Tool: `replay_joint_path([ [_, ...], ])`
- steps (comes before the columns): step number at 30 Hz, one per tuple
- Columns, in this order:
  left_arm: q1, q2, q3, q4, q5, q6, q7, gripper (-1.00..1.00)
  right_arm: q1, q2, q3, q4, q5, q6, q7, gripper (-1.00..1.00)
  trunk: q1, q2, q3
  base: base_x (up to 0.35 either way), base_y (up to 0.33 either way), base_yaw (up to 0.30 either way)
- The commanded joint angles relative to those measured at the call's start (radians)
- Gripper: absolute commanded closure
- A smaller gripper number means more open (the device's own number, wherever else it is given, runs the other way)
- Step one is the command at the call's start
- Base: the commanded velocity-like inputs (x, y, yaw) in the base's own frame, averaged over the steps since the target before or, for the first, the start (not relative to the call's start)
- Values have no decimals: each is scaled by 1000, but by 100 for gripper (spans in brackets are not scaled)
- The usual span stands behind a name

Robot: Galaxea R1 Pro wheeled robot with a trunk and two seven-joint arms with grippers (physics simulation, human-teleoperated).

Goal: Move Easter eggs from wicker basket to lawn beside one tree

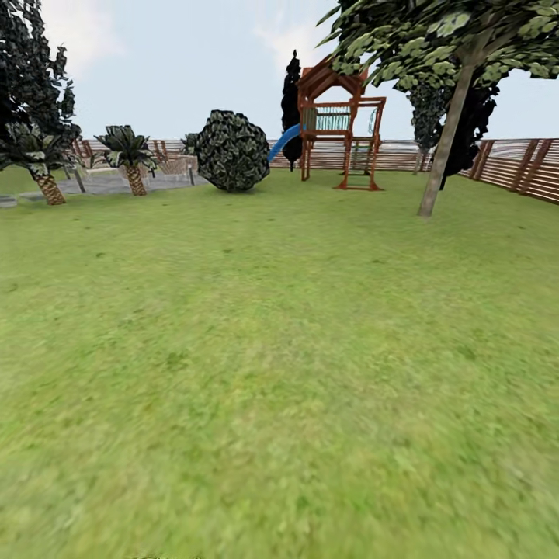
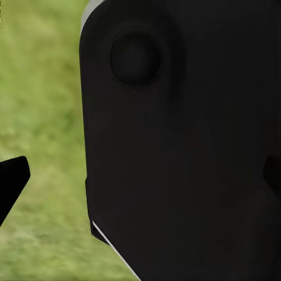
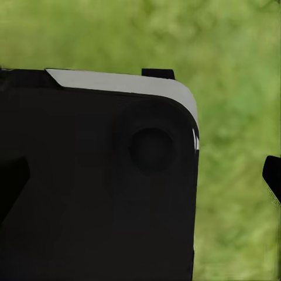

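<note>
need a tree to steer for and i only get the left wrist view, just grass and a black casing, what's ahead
Observer: In the head view a tree with a leaning grey-brown trunk stands ahead to the right.
Operator: what's between us and it
Observer: The lawn runs up to its foot, and a slatted fence passes behind it on the right.
Operator: and off to the left
Observer: A wooden play set with a blue slide stands at the back, then a round bush, then two short palms at the far left.
</note>
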State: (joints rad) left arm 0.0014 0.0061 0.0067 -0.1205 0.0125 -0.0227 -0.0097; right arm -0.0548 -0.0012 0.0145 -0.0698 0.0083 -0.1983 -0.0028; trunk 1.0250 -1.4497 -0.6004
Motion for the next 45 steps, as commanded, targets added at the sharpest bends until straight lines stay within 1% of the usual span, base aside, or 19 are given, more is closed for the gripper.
replay_joint_path([
  [1, 0, 0, 1, -1, 1, -2, -1, -100, 0, 0, 5, 1, 8, -3, 0, -100, 0, 0, 0, 0, 0, 229],
  [5, 0, 0, 1, -1, 1, -2, -1, -100, 0, 1, 22, 1, 56, -4, 0, -100, 0, 0, 5, 0, 0, 232],
  [8, 0, 0, 1, -1, 1, -2, -1, -100, 0, 1, 26, 0, 72, -5, 0, -100, 0, 0, 8, 0, 0, 240],
  [45, 0, 0, 2, -1, 3, -6, -1, -100, 0, 0, 25, -11, 75, -7, -2, -100, 0, 0, 47, 0, 0, 243],
])
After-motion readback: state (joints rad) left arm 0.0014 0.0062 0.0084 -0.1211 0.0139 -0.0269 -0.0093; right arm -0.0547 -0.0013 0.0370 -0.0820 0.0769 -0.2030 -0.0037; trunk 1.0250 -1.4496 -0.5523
